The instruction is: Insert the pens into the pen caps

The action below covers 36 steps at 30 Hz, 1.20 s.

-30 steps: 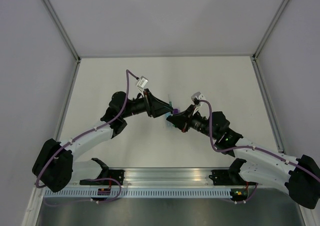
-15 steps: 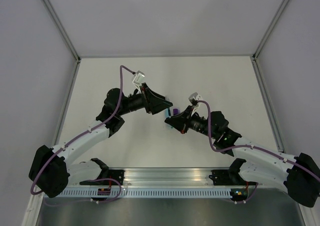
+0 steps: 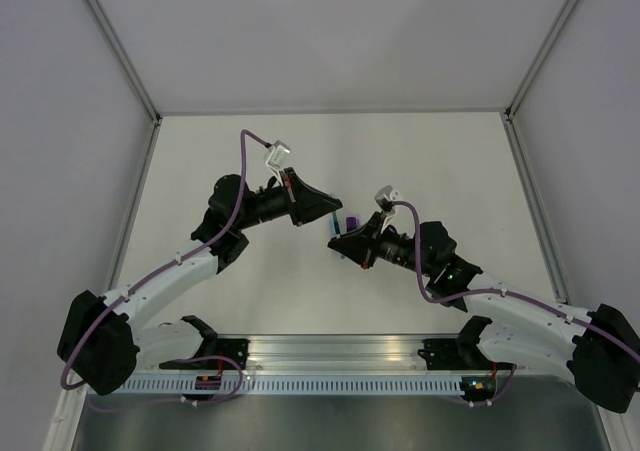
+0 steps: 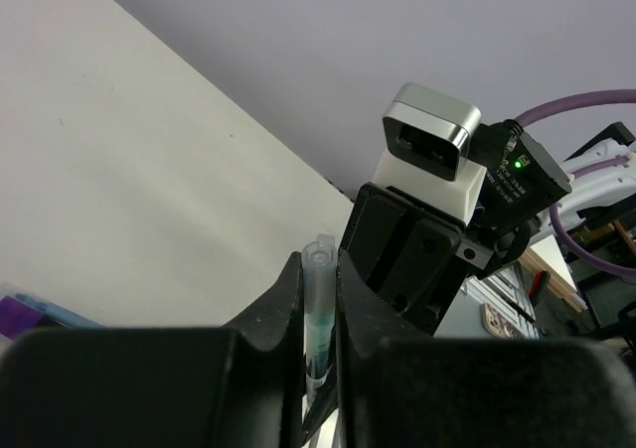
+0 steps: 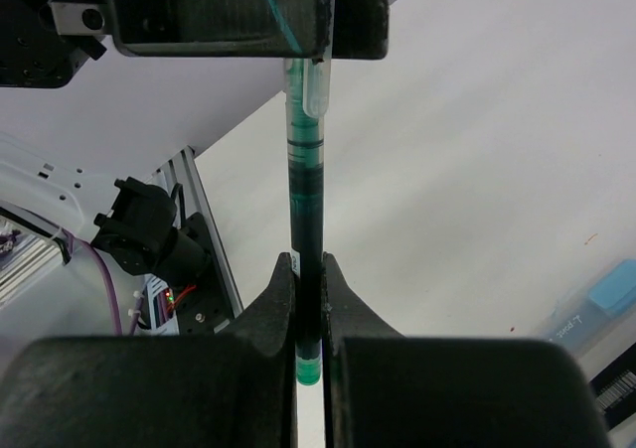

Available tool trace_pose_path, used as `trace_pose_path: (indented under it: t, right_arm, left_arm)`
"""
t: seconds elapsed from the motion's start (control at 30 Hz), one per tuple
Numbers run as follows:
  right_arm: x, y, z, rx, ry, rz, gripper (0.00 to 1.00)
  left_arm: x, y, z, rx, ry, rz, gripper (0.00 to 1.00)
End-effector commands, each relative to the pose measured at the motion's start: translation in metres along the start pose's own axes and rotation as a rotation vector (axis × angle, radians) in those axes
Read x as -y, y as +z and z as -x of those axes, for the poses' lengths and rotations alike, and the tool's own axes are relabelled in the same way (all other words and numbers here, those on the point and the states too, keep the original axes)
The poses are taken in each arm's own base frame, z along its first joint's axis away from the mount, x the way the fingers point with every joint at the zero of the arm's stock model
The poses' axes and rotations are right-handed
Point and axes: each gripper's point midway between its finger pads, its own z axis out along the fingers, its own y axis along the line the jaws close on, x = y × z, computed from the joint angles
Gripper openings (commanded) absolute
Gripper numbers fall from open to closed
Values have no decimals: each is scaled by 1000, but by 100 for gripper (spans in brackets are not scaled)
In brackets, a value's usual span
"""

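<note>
Thin dark green pen (image 5: 305, 200) bridges two robot hands above the middle of the white surface (image 3: 450, 161), well clear of all four edges. The right hand (image 5: 308, 269) is clamped on the lower part of the barrel, its black fingers (image 5: 273, 309) pressed against both sides, with the green butt end showing just below them. The pen's far end sits inside a slim, clear bluish tube cap (image 5: 311, 88). The left hand (image 4: 318, 269) pinches that cap from both sides, and the left wrist view shows the cap's closed end standing just above the fingertips with the green tip visible through its wall. From above, the two hands meet nearly tip to tip, the left one (image 3: 328, 218) reaching in from the left side and the right one (image 3: 338, 241) from the right side. A stubby purple marker piece (image 3: 351, 221) lies on the surface just to the right of the pen. A light blue marker piece (image 5: 611, 287) rests on the surface close by, at the edge of the right wrist view; whether it is a pen or a cap cannot be told.
</note>
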Motion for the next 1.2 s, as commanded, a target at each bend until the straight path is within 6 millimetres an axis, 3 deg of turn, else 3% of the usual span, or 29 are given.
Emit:
trace_pose_path:
  t: [0.0, 0.07, 0.17, 0.33, 0.4, 0.53, 0.6, 0.67, 1.17]
  right_arm:
    - [-17, 5, 26, 53, -11, 54, 0]
    - [-13, 5, 30, 66, -14, 30, 0]
    - [-11, 3, 47, 125, -6, -10, 0]
    - [-26, -8, 100, 230, -69, -36, 0]
    - [-22, -10, 111, 247, -91, -83, 0]
    - [-30, -5, 141, 284, -118, -90, 0]
    - [-30, 1, 144, 282, -116, -93, 0]
    - [-37, 9, 164, 309, -122, -80, 0]
    - [-48, 23, 223, 399, -230, -95, 0]
  left_arm:
    - [18, -2, 3, 6, 49, -81, 10]
    - [21, -7, -9, -9, 26, -122, 2]
    - [21, -13, -27, -34, -22, -156, 2]
    - [23, -18, -41, -78, -36, -183, 2]
    - [27, -20, -40, -71, -34, -201, 2]
    - [31, -26, -47, -50, -55, -234, 2]
    - [29, -27, -52, -54, -72, -236, 2]
    - [27, -30, -61, -65, -87, -245, 2]
    - [34, -31, -66, -57, -72, -262, 2]
